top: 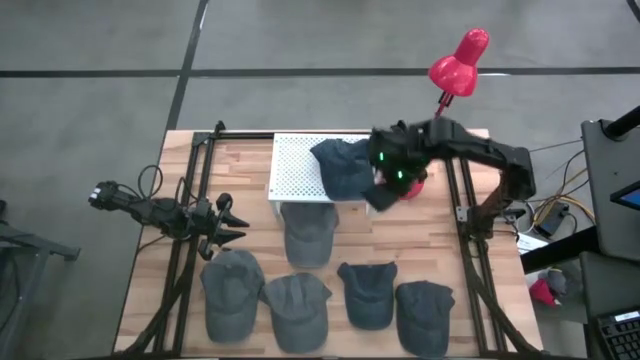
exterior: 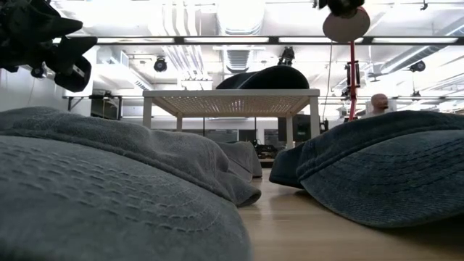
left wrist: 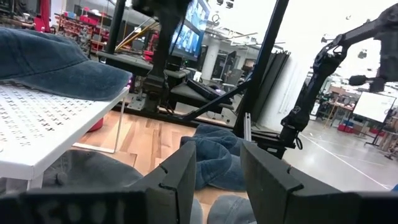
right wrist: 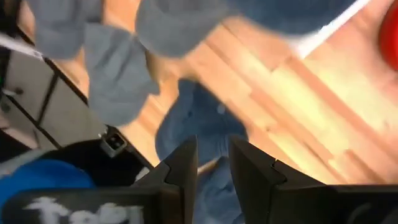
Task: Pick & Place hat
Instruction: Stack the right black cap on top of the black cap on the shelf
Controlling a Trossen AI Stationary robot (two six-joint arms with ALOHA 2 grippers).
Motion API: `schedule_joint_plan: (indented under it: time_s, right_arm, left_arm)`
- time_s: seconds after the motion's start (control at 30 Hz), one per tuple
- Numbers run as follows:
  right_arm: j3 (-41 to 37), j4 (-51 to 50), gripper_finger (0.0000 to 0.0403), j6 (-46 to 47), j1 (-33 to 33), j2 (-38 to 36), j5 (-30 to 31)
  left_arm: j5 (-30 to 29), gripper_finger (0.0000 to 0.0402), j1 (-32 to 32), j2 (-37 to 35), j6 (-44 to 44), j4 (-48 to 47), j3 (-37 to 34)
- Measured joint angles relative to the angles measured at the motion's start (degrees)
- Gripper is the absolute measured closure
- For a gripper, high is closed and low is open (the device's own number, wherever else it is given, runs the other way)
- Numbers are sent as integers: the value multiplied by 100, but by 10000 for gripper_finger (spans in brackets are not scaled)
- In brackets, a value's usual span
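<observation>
Blurred right tool (right wrist: pixel 212 163) is beside shelf (top: pixel 295 165) hat.

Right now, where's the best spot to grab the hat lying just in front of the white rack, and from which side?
Grip the hat by the end of its brim, nearest the row of four hats, coming straight down. That end lies clear on the table, while the opposite end is tucked under the white rack, so jaws likely can't reach there.

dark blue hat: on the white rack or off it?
On it. The dark blue hat lies on top of the white rack, its brim at the front edge; the low view shows it resting on the rack top.
</observation>
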Motion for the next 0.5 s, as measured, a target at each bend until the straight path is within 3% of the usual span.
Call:
schedule_joint_plan:
  time_s: [0.5]
  right_arm:
    - [-1724,2,296,4017,3081,-354,257]
  left_arm:
    - [0,273,1,0,328,-18,0]
